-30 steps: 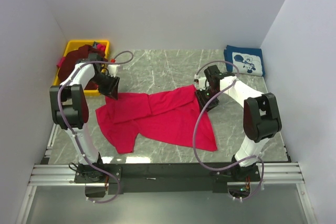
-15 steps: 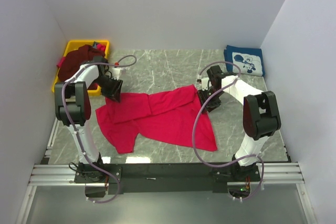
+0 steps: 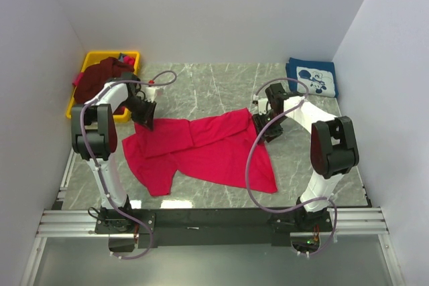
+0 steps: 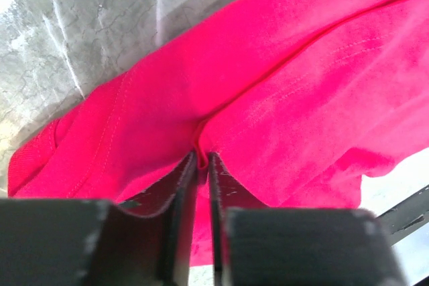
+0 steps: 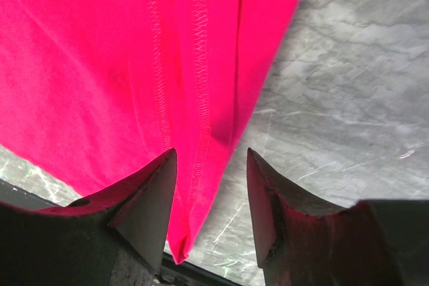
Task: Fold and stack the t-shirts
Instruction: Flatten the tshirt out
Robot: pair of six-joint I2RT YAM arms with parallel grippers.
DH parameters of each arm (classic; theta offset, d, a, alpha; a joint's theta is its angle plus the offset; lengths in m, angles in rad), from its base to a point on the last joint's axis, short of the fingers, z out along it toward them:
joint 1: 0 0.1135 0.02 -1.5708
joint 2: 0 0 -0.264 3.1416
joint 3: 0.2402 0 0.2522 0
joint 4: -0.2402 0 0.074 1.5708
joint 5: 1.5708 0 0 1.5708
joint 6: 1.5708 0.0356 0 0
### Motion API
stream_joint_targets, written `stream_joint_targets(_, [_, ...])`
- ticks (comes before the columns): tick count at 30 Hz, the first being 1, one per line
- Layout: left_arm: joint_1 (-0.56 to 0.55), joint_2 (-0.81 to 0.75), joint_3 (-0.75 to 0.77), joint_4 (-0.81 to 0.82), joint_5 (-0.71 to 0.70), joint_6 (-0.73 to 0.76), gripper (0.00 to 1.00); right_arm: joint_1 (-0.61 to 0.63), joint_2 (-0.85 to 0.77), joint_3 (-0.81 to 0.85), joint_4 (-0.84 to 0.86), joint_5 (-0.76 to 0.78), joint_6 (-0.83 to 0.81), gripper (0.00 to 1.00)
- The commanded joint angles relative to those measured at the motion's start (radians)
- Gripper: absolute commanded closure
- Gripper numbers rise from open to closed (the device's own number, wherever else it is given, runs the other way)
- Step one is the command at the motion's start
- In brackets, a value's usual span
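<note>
The crimson-red t-shirt (image 3: 201,152) lies spread and rumpled on the marble table. My left gripper (image 3: 145,123) is at its far left corner, shut on a pinched fold of the red cloth (image 4: 201,132). My right gripper (image 3: 260,127) is open at the shirt's far right edge, its fingers astride the hemmed edge (image 5: 201,132) without gripping it. A folded navy t-shirt with white print (image 3: 312,78) lies at the back right. The dark maroon t-shirt (image 3: 97,78) is heaped in the yellow bin.
A yellow bin (image 3: 89,58) stands at the back left by the wall. White walls close in the table on three sides. Bare marble (image 3: 208,85) lies behind the red shirt.
My left gripper has shifted slightly down and to the right at the shirt's far left corner. My right gripper has barely moved.
</note>
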Motion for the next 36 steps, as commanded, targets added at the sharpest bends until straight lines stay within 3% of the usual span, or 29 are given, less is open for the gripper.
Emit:
stream_joint_targets(1, [-0.005, -0.07, 0.022, -0.018, 0.046, 0.014, 0.84, -0.017, 0.016, 0.001, 0.028, 0.001, -0.001, 0.46])
stream_joint_targets(7, [-0.006, -0.076, 0.038, -0.021, 0.027, 0.007, 0.99, -0.026, 0.024, 0.027, 0.039, -0.028, 0.011, 0.39])
stream_joint_targets(14, [-0.002, -0.111, 0.096, -0.05, 0.037, -0.009, 1.0, -0.026, 0.058, 0.062, 0.056, -0.102, 0.059, 0.37])
stream_joint_targets(21, [0.009, -0.128, 0.137, -0.07, 0.061, -0.026, 1.0, -0.005, 0.157, 0.117, 0.079, -0.036, 0.067, 0.34])
stream_joint_targets(24, [0.034, -0.136, 0.171, -0.079, 0.082, -0.041, 1.0, -0.008, 0.191, 0.096, 0.074, 0.005, 0.044, 0.52])
stream_joint_targets(25, [0.056, -0.148, 0.179, -0.078, 0.105, -0.046, 1.0, -0.012, 0.182, 0.084, 0.073, 0.036, 0.018, 0.71])
stream_joint_targets(28, [0.121, -0.185, 0.208, -0.037, 0.151, -0.087, 1.0, -0.043, 0.12, 0.016, 0.056, 0.111, -0.056, 1.0])
stream_joint_targets(36, [0.205, -0.287, 0.115, 0.198, 0.066, -0.246, 1.0, -0.161, -0.043, -0.171, -0.081, 0.212, -0.353, 1.0])
